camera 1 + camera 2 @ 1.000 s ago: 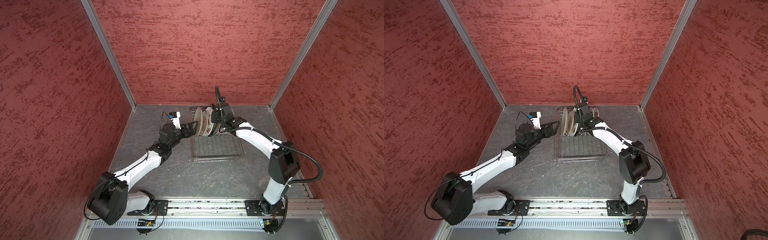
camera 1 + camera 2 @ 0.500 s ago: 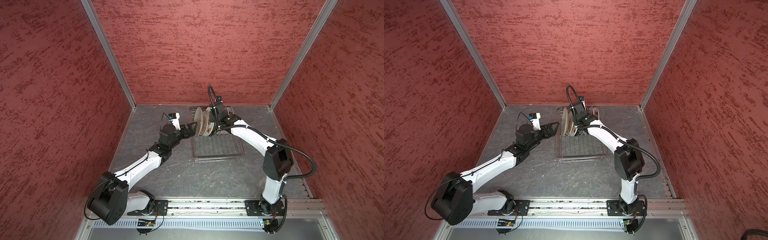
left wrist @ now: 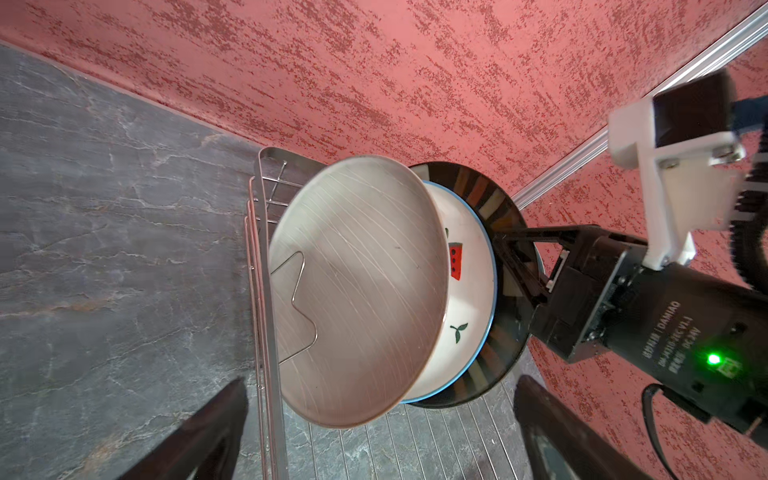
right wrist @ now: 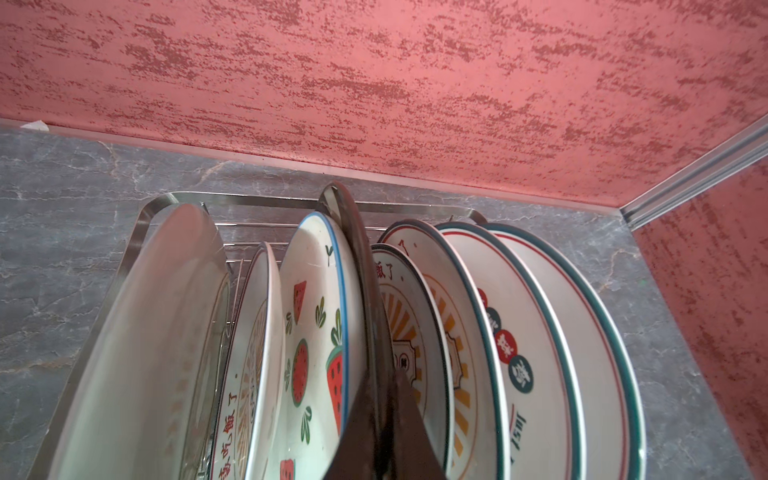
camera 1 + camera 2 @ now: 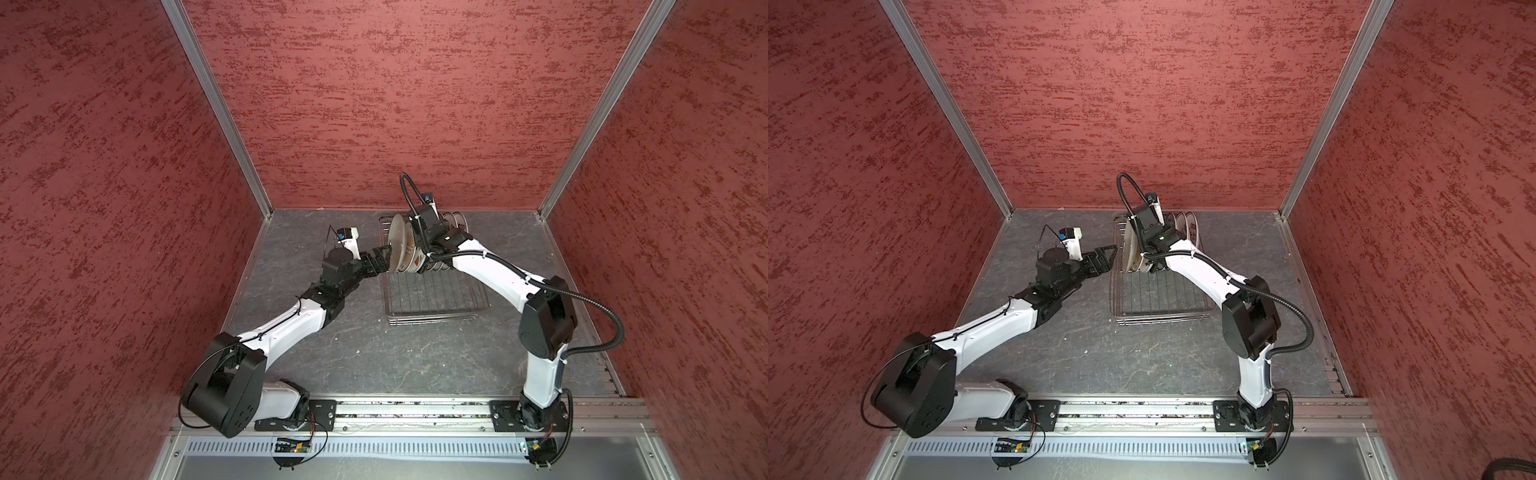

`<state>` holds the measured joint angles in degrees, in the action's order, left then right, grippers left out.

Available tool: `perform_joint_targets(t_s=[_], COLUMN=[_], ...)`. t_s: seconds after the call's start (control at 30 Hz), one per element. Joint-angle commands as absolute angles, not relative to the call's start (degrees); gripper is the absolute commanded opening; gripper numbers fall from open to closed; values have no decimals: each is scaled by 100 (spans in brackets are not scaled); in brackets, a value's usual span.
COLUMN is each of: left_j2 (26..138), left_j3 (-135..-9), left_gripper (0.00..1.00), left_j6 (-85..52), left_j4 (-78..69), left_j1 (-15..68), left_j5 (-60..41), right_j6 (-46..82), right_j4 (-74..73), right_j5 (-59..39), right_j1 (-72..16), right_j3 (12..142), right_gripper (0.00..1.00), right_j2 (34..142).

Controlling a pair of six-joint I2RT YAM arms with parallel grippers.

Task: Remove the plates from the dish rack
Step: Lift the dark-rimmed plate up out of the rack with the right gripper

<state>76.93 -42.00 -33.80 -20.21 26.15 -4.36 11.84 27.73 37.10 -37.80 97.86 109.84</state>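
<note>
1. The right end effector (image 4: 380,390) is clenching the rim of the dark-rimmed plate (image 4: 347,232), with one finger pressing on each face. The left wrist view is showing the same pinch from the side.
2. The left end effector (image 5: 384,259) is hanging released, jaws wide, just beside the left end of the row. It is facing the plain plate (image 3: 357,270) and touching nothing.
3. The plates are numbering eight in the right wrist view, all standing on edge in one packed row: the plain plate, a brown-lettered plate (image 4: 253,353), the watermelon plate (image 4: 316,332), the dark-rimmed plate, two sunburst plates (image 4: 419,332), the ring-motif plate (image 4: 505,349) and a last green-rimmed plate (image 4: 590,357).
4. The dish rack (image 5: 432,303) is sitting on the surface (image 5: 374,361) near the back wall. The plates are crowding its far end and its near half is lying bare.
5. Progress: no plate is lying on the surface in either top view, so I am judging that nothing is unloaded yet and the first pull is only starting. The dark-rimmed plate's top is standing above its neighbours, but I cannot tell whether it is lifting or simply larger.
</note>
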Motion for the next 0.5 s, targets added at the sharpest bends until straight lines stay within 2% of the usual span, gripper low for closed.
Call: perform_joint_targets(t_s=[0.0,0.47], left_j2=[7743,7620], left_j3=[-4276,-4315], left_gripper=[99,100], left_j6=[-3405,-3418], left_j4=[-2088,-2013], left_j1=[2605,2610], left_j5=[-502,-548], right_j6=[779,392], right_j4=[2332,2006], right_j5=[4319,4610], right_j1=[-3854,-3911], right_j3=[10114,9785], right_gripper=[0,0], right_j2=[10444,9756])
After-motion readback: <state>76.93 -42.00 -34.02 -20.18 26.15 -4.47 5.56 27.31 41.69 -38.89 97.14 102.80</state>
